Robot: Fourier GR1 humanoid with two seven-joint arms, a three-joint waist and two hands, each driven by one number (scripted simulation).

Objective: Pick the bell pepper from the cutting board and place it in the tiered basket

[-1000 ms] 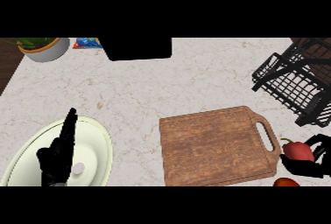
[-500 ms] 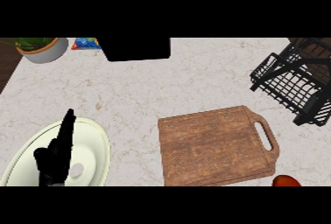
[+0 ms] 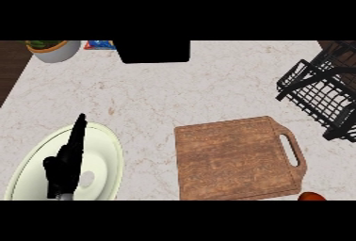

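The wooden cutting board (image 3: pixel 236 157) lies at the lower middle of the counter with nothing on it, its handle slot toward the right. The black wire tiered basket (image 3: pixel 325 92) stands at the right edge, partly cut off. No bell pepper shows in the head view, and neither does my right hand. My left hand (image 3: pixel 65 162) rests open with its fingers up, over the white plate (image 3: pixel 101 146) at the lower left. A red-orange rounded thing (image 3: pixel 312 196) peeks in at the bottom edge, just right of the board; I cannot tell what it is.
A potted plant (image 3: pixel 52 49) stands in the far left corner with a blue packet (image 3: pixel 101 44) beside it. A black box (image 3: pixel 154 51) sits at the back middle. Bare marble counter (image 3: pixel 208 94) lies between the board and the back.
A second ago my right hand held the red bell pepper just right of the board. Hand and pepper have since left the view at the lower right. My left hand barely moved.
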